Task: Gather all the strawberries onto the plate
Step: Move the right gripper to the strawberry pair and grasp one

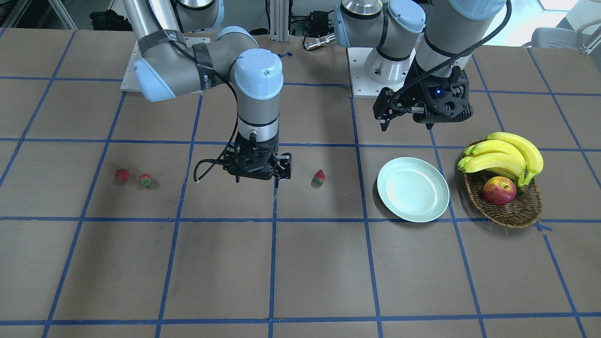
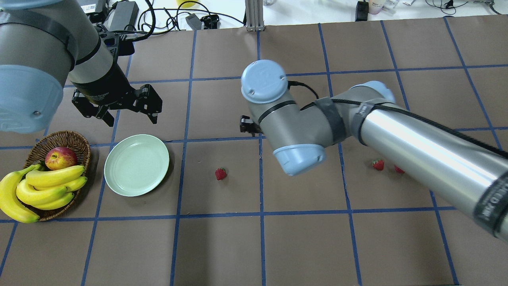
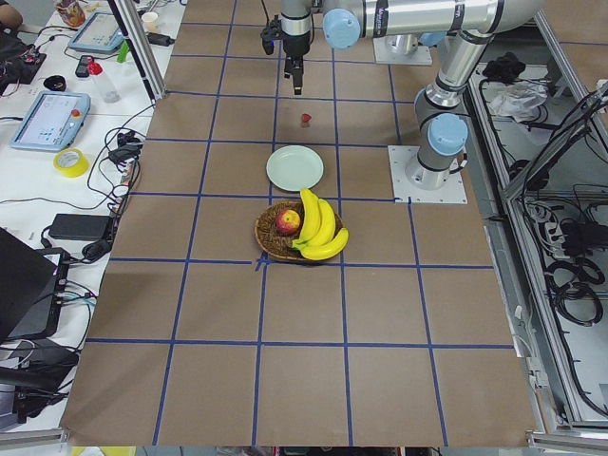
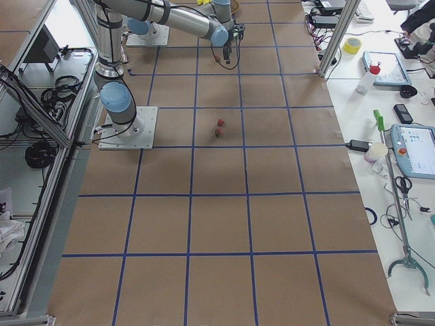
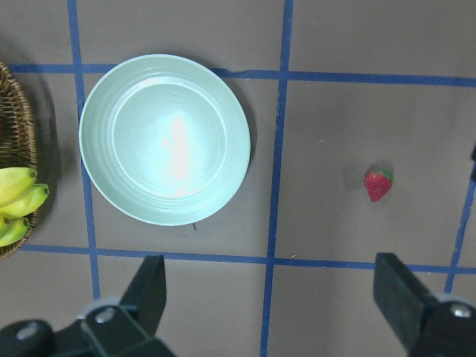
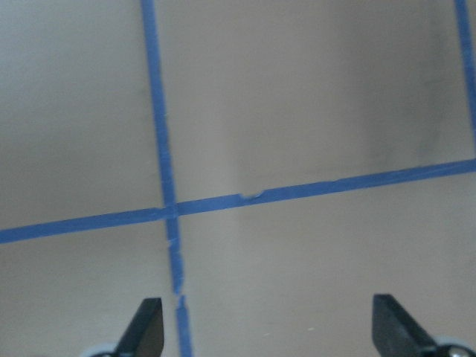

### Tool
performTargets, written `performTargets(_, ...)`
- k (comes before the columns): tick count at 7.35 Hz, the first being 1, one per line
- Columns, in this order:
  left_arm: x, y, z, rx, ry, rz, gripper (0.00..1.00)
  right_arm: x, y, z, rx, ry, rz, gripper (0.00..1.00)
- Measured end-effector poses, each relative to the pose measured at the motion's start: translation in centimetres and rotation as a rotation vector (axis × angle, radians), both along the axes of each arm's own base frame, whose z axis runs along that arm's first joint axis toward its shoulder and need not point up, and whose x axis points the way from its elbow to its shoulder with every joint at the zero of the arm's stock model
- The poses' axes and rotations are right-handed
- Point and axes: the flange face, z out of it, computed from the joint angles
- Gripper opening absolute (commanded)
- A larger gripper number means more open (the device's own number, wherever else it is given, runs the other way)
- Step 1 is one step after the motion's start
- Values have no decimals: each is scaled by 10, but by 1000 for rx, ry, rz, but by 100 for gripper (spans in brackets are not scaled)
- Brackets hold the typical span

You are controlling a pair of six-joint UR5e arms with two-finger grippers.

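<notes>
Three small red strawberries lie on the table. One strawberry (image 1: 319, 177) (image 2: 220, 173) (image 5: 378, 184) sits alone between the plate and my right gripper. Two more (image 1: 122, 175) (image 1: 145, 180) lie side by side at the right arm's end of the table (image 2: 378, 164). The pale mint plate (image 1: 413, 189) (image 2: 137, 165) (image 5: 165, 139) holds nothing. My left gripper (image 1: 406, 123) (image 2: 131, 119) (image 5: 271, 297) hangs open and empty above the table, beside the plate on the robot's side. My right gripper (image 1: 257, 177) (image 6: 269, 331) is open and empty over bare table, between the lone strawberry and the pair.
A brown wicker basket (image 1: 509, 213) (image 2: 75, 139) with bananas (image 1: 507, 152) and a red-yellow apple (image 1: 499, 190) stands just beyond the plate at the left arm's end. Blue tape lines grid the brown table. The right arm's forearm (image 2: 416, 147) reaches over the table by the strawberry pair.
</notes>
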Motion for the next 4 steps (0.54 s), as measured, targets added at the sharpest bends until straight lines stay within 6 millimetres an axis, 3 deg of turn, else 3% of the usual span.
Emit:
performTargets(1,0,0,0,0,0,0,100,-44,-11,5,14,24,57,99)
performTargets(4,0,0,0,0,0,0,100,-138,-34,-2,76,91,313,92)
